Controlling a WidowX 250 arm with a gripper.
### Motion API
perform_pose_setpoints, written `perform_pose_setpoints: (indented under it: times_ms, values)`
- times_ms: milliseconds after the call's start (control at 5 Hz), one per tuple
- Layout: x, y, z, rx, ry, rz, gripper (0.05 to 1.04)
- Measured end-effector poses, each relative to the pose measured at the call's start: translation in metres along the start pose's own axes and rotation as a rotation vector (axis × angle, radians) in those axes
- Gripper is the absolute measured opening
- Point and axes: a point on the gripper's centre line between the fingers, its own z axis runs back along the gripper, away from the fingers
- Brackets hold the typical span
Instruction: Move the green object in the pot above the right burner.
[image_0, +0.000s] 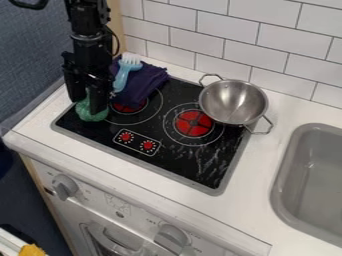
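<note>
The gripper (87, 103) hangs over the far-left part of the stove, its two fingers standing apart with the upper part of the green object (91, 112) between them. Whether they press on it cannot be told. The arm (88, 30) runs up out of view at the top edge.

The green object is at the left edge of the black stove top (143, 135), beside the left burner (130, 105). The fingers hide part of it, so its full outline is hard to make out; what shows is a rounded, lumpy lower part in mid green with lighter patches. Whether it touches the stove top is unclear.

Just right of the gripper, a dark purple cloth (148, 82) lies bunched at the back of the stove, partly covering the left burner. On it lies a light-blue utensil (122, 77) with a pale, ridged head; its lower end is close to the gripper.

Farther right is the right burner (194, 123), red at its middle and ringed by thin circles. The shiny metal pot (234, 101) stands behind it and to its right, over the stove's back-right part, with a loop handle on either side. Its body hides some of the outer rings. At the right, the grey sink (287, 167) is cut off by the view's edge. At the lower left corner, a yellow thing (31, 250) is cut off too.
</note>
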Motion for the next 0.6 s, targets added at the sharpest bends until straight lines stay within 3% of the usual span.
perform_pose_setpoints:
  times_ms: [200,400,600]
  values:
    - [0.0008,0.0006,0.0031,0.008,-0.010,-0.001,0.437]
    - [0.0014,-0.0005,0.0049,0.011,-0.021,-0.002,0.361]
    - [-0.0033,-0.0049,0.0066,-0.002,-0.017,-0.006,0.359]
